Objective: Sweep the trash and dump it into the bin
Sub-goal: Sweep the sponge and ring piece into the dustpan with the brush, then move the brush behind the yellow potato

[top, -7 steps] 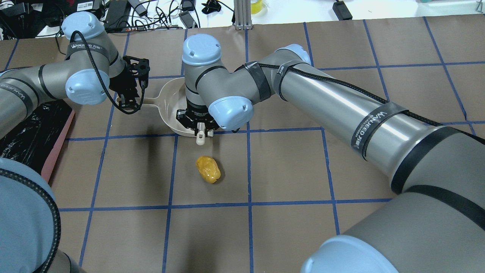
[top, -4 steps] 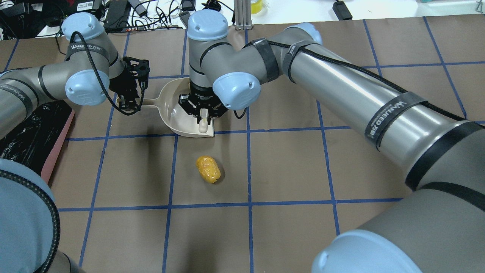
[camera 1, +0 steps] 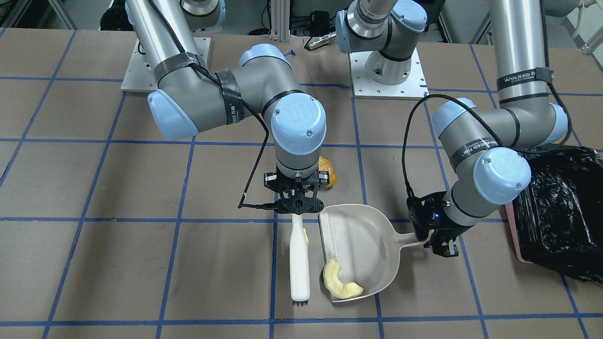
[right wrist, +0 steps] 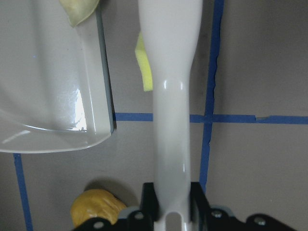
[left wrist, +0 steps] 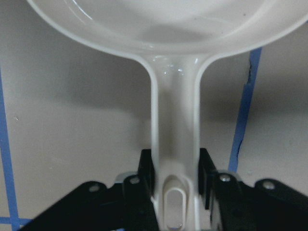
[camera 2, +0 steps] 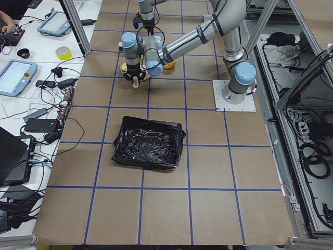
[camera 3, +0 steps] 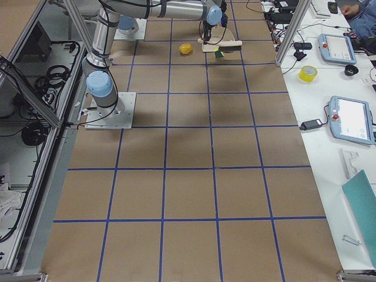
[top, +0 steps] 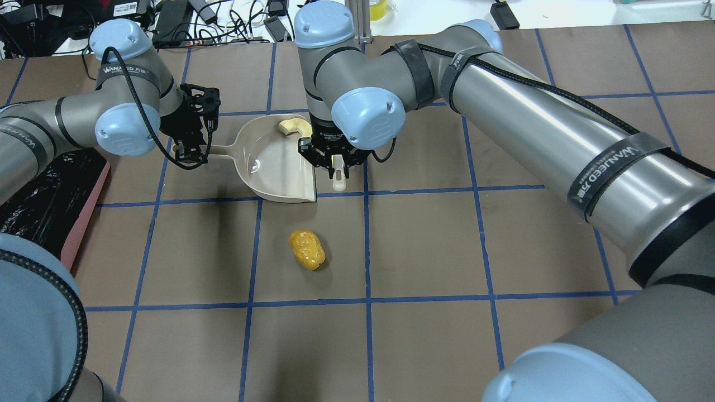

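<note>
My left gripper (top: 192, 149) is shut on the handle of the cream dustpan (top: 268, 167), which lies flat on the table; the wrist view shows its fingers (left wrist: 147, 175) clamping the handle. The pale crescent slice (camera 1: 340, 282) lies inside the dustpan (camera 1: 362, 235). My right gripper (top: 337, 162) is shut on a white brush (camera 1: 298, 263), which stands just outside the pan's open edge. The yellow-green wedge (right wrist: 143, 65) lies on the table between the brush and the pan's lip. The orange-yellow lump (top: 306, 249) lies alone on the table, nearer to the robot.
The pink bin with its black bag (camera 1: 510, 230) stands on the robot's left, beyond the dustpan handle, and also shows in the overhead view (top: 86, 204). Cables and devices lie past the table's far edge (top: 223, 22).
My right gripper has carried the brush rightward and away from the robot, off the dustpan's mouth to beside it. The crescent slice now shows in the pan. The left arm has not moved.
</note>
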Motion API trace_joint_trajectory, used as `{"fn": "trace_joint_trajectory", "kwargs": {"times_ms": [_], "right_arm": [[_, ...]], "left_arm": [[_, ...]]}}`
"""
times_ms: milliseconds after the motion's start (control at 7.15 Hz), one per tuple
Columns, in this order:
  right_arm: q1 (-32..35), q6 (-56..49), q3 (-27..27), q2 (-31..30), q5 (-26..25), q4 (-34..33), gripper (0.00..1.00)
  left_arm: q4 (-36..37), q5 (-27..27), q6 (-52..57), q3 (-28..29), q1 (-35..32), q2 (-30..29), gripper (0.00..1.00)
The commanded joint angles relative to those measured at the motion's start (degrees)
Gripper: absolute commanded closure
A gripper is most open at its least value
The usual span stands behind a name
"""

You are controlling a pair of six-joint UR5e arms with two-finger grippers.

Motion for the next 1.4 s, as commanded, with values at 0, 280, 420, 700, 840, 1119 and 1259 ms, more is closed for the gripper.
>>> {"fn": "trace_joint_trajectory", "kwargs": {"times_ms": [0, 280, 420, 700, 840, 1119, 1259], "right_arm": [[0.0, -4.4, 1.5, 0.5, -0.7, -1.9, 1.0], [0.0, -11.4, 4.9, 0.4, -6.4, -6.5, 1.0], [-0.1, -14.4, 7.5, 0.1, -8.7, -9.0, 1.0], [-1.6, -13.4, 9.0, -0.8, -9.6, -11.4, 1.0], [-3.2, -10.2, 9.4, -1.0, -9.3, -9.6, 1.0], [-4.1, -3.5, 11.8, -3.9, -8.3, -4.9, 1.0], [-4.3, 0.7, 12.2, -4.1, -6.5, -2.9, 1.0]], "left_arm": [[0.0, -0.1, -0.1, 0.0, 0.0, 0.0, 1.0], [0.0, -0.1, -0.1, 0.0, 0.0, 0.0, 1.0], [0.0, -0.1, 0.0, 0.0, 0.0, 0.0, 1.0], [0.0, 0.0, 0.0, 0.0, 0.0, 0.0, 1.0], [0.0, -0.1, 0.0, 0.0, 0.0, 0.0, 1.0], [0.0, -0.1, 0.0, 0.0, 0.0, 0.0, 1.0], [0.0, -0.1, 0.0, 0.0, 0.0, 0.0, 1.0]]}}
